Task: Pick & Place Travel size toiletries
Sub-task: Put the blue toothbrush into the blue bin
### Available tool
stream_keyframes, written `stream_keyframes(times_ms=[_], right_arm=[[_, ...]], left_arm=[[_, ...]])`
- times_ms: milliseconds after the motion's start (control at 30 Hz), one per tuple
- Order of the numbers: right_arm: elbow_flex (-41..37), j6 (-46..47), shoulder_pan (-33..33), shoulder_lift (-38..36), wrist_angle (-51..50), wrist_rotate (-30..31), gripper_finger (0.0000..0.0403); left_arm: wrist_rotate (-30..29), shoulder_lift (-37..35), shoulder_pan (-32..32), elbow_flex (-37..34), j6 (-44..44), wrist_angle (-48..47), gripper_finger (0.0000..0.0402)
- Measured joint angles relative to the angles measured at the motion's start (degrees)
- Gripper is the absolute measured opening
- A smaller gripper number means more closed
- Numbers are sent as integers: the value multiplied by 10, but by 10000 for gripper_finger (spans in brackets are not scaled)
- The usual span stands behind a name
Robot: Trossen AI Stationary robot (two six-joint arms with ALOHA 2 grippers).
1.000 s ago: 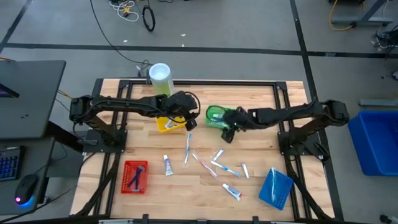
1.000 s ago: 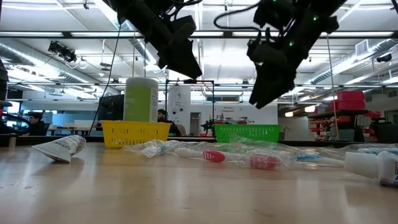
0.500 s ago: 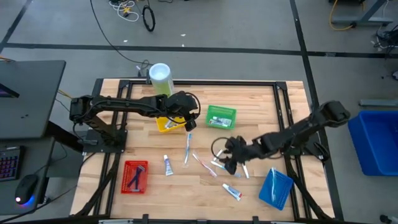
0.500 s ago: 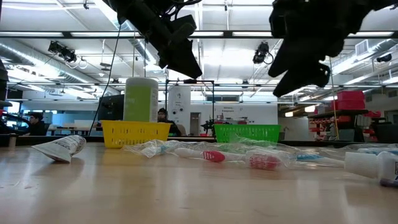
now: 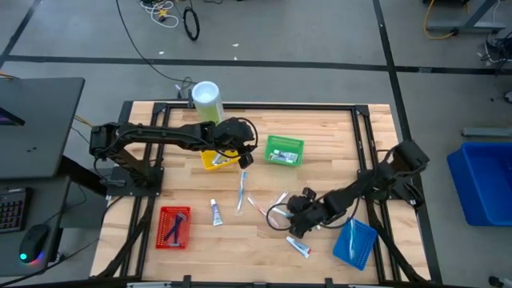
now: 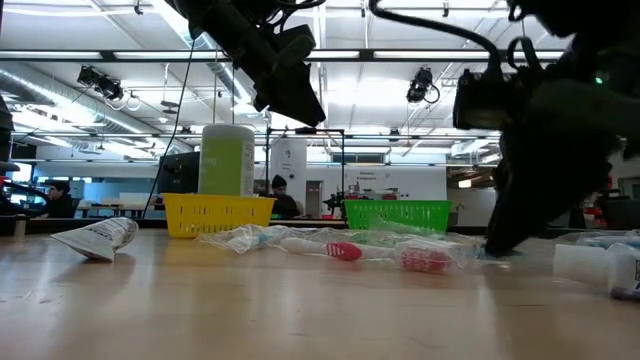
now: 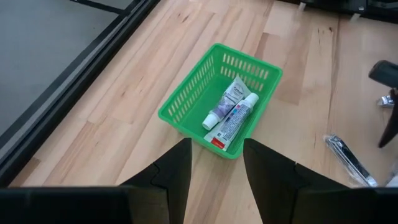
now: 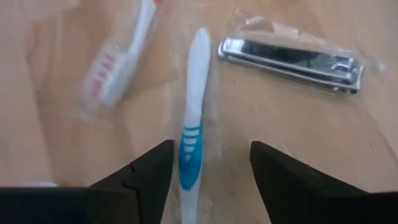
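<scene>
The right gripper (image 5: 294,220) is low over the wooden slatted table (image 5: 336,128), above the loose toiletries near the table's middle. In the right wrist view its two dark fingers (image 8: 146,177) stand apart, and a wrapped blue-and-white toothbrush (image 8: 191,130) lies flat on the wood between them. Neither finger touches the toothbrush. Just beside it lie a wrapped pink-and-white toothbrush (image 8: 115,65) and a wrapped metal nail clipper (image 8: 289,59).

The left gripper (image 5: 244,157) hangs above the table just right of the small yellow plastic basket (image 5: 213,160). In the left wrist view its fingers (image 7: 171,174) are apart with nothing between them.

The small green plastic basket (image 5: 285,150) sits between the two arms and holds two small white tubes (image 7: 229,113) lying side by side.

Other toiletries remain loose on the table:
- a small white tube with blue marks (image 5: 215,212) near the red plastic basket (image 5: 174,226);
- a slim wrapped toothbrush (image 5: 241,192) toward the middle;
- a white tube with red and blue marks (image 5: 299,247) close to the blue plastic basket (image 5: 354,241).

A green canister with a white lid (image 5: 206,101) stands upright at the far edge of the table, behind the yellow basket.
</scene>
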Motion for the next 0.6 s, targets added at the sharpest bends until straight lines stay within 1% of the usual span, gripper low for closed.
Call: stream_keyframes(times_ms=[200, 300, 400, 600], right_arm=[[2, -33, 1, 21, 2, 11, 213], [2, -57, 1, 22, 1, 12, 196], [2, -67, 0, 23, 3, 11, 167], [1, -62, -2, 23, 2, 9, 96]], left_arm=[[0, 0, 0, 0, 0, 0, 153], [0, 0, 0, 0, 0, 0, 153], [0, 0, 0, 0, 1, 0, 153], [0, 0, 0, 0, 3, 0, 153]])
